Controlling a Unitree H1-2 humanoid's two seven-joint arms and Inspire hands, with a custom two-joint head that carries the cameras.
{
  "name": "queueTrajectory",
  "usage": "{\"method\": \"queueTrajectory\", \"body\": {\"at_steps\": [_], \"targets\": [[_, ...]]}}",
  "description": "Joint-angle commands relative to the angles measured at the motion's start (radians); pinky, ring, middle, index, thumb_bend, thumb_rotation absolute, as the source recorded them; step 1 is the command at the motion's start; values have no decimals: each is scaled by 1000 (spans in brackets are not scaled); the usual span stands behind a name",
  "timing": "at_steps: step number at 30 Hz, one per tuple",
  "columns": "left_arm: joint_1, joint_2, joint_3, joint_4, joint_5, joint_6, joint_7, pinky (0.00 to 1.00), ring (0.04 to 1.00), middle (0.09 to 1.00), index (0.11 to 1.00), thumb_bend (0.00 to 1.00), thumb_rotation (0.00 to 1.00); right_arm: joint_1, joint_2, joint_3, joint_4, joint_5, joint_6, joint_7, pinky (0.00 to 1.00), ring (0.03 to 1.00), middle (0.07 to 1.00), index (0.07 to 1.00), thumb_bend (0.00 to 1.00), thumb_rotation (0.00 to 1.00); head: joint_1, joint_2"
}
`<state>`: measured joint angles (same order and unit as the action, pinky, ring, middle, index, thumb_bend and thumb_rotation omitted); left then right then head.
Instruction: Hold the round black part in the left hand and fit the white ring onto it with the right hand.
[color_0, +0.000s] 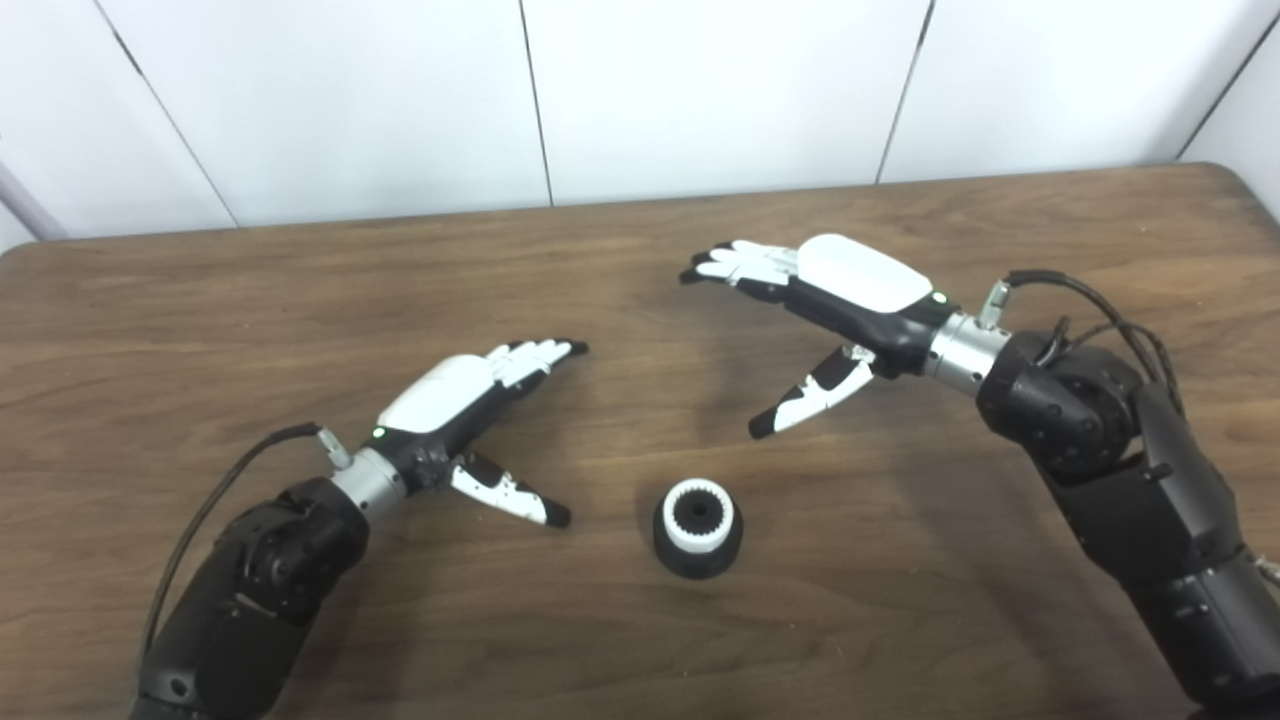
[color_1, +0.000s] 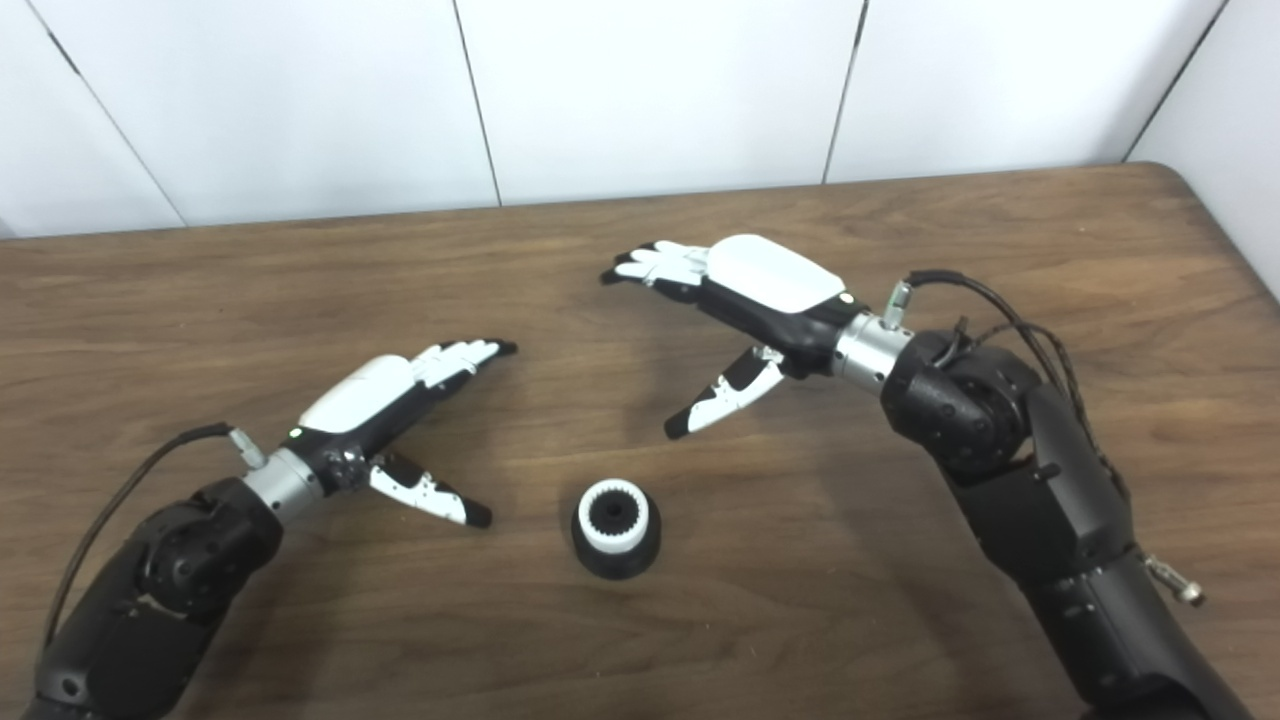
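In the left eye view, a round black plastic part (color_0: 698, 545) is seen standing upright on the brown wood-grain table (color_0: 300, 300), a little below and right of the frame's centre. Its axis is directed straight up from the tabletop, and its wider base is rested on the wood. A white toothed ring (color_0: 697, 514) is seated on its top, with the open toothed bore turned upward toward the camera. The left hand (color_0: 470, 400) is placed at the lower left, palm down, with its fingers (color_0: 530, 357) stretched together toward the upper right and the thumb splayed out toward the black part; nothing is held by it. The thumb tip is kept near the part but clearly apart from it. The right hand (color_0: 835, 300) is held in the upper right of centre, above the part in the frame, with fingers extended toward the left and the thumb angled down to the lower left; it is likewise empty and well apart from the part.

In the right eye view, the same arrangement is shown shifted leftward. The black part (color_1: 615, 550) with the ring (color_1: 614, 515) is found just below the centre, upright, between the spread left hand (color_1: 385, 400) at the left and the spread right hand (color_1: 750, 290) above and to the right. A white panelled wall (color_1: 640, 90) is seen across the top of the frame.
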<state>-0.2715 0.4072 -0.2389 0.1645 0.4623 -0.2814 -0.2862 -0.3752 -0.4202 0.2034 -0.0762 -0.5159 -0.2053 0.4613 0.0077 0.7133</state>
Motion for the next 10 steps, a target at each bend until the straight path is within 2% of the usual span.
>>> {"method": "queueTrajectory", "body": {"at_steps": [1, 5, 10], "targets": [[0, 2, 29, 18, -25, 27, 26, 1000, 1000, 1000, 1000, 1000, 484, -8, 20, -34, 15, 20, -1, -79, 896, 955, 962, 971, 523, 456, -1, -6], [9, -25, 67, 36, -59, 60, 57, 1000, 1000, 1000, 1000, 1000, 624, 33, 58, -62, 35, 18, 50, -136, 865, 976, 995, 999, 486, 637, -3, -18], [16, -76, 124, 86, -133, 65, 111, 992, 1000, 1000, 1000, 1000, 734, 84, 120, -107, 47, 38, 105, -221, 856, 981, 1000, 1000, 436, 720, -5, -39]]}}
